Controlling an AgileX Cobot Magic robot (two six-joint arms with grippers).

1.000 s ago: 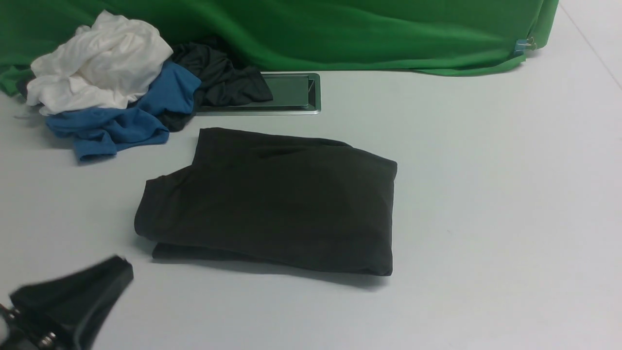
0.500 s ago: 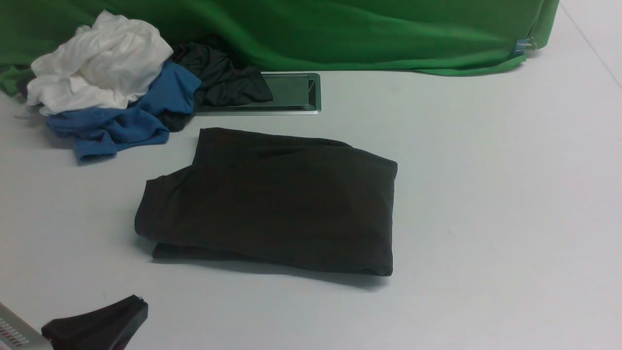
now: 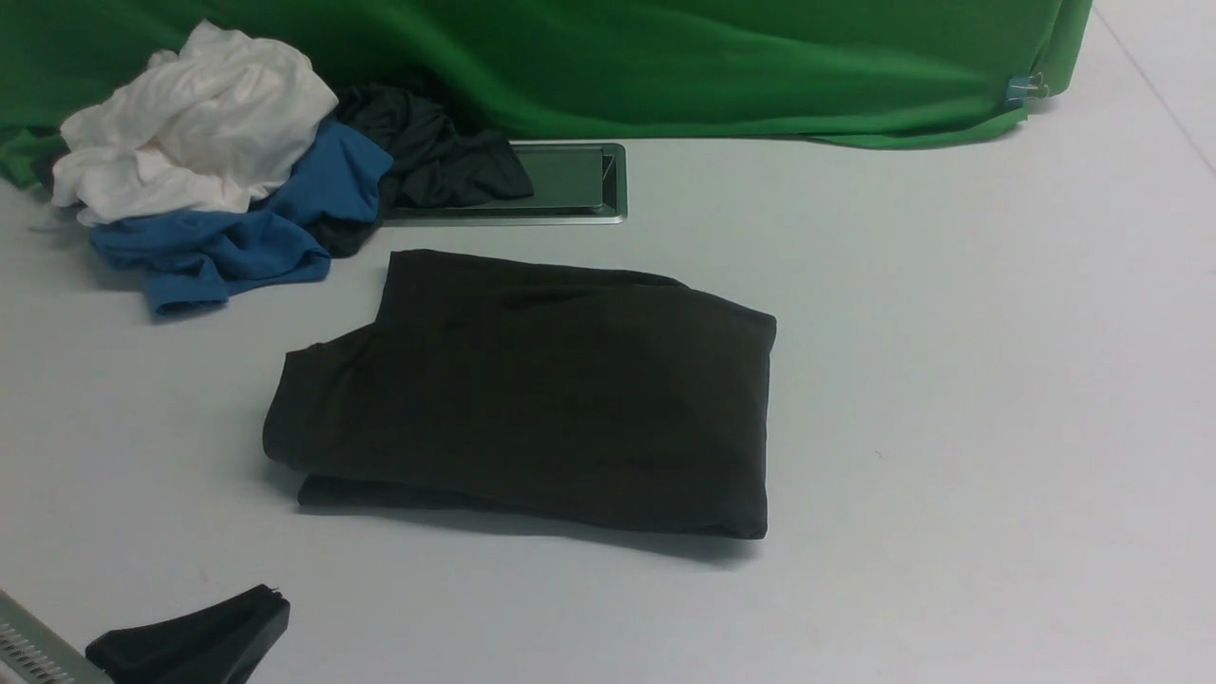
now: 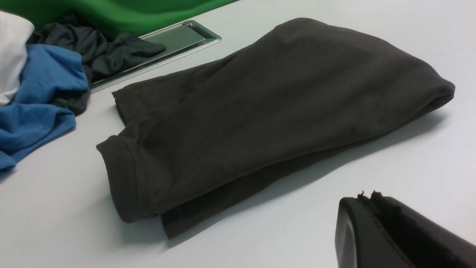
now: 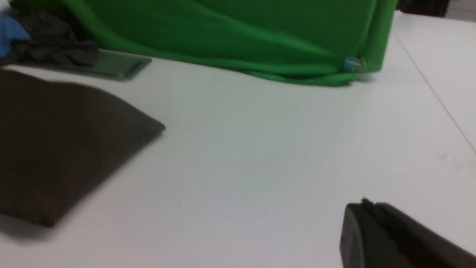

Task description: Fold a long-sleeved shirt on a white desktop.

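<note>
Centrally, the long-sleeved shirt was seen folded into a compact dark bundle, laid flat on the white desk near the middle of the front view. At the lower left of that frame, the left pincer was found pressed together, gripping nothing and kept apart from the shirt. The right pincer was likewise seen pressed together and empty. Crumpled white, blue and black garments were piled at the upper left, beside a silver hatch, before a green backdrop.
</note>
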